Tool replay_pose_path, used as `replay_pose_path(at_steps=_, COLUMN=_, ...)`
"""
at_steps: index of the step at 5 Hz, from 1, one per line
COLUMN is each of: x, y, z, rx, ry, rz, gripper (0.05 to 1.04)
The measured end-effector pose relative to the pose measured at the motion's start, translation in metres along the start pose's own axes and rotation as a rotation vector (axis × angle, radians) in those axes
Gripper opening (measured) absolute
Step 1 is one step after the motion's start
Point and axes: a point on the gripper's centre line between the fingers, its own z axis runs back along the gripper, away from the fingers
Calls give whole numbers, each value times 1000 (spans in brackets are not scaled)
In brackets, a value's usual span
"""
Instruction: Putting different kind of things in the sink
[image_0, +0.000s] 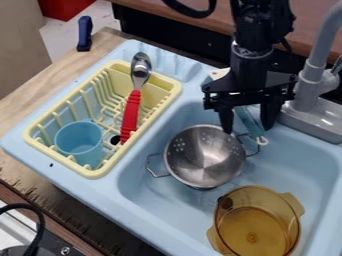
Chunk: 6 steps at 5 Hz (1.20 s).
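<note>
Colander (200, 159) and pot (257, 230) sat in the sink (300, 160), the pot by its front edge; the gripper (248, 126) stood wide about the utensil (249, 121) at the back edge. Cup (80, 142) and spoon (131, 112), in the rack (95, 173), probably remained.

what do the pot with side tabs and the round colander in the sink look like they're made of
The amber pot looks like glass, possibly clear plastic: smooth and see-through. The colander looks like metal, likely steel: grey, softly shiny, with wire handles.
</note>
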Motion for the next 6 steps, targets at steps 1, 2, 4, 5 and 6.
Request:
replay_pose_path(at_steps=1, x=-4, y=5, z=-4, rx=13, ry=8, rz=-11, gripper=388)
replay_pose_path(at_steps=2, x=-3, y=7, z=-7, rx=16, ry=0, rz=-30, gripper=233)
replay_pose_path(at_steps=4, x=-6, y=30, z=18, rx=-4, ry=-20, rz=-103, gripper=232)
replay_pose_path(at_steps=5, x=-7, y=47, z=36, rx=-21, ry=-26, rz=-178, gripper=232)
replay_pose_path(at_steps=6, x=-18, y=66, z=44, rx=11, ry=6, rz=-387, gripper=232)
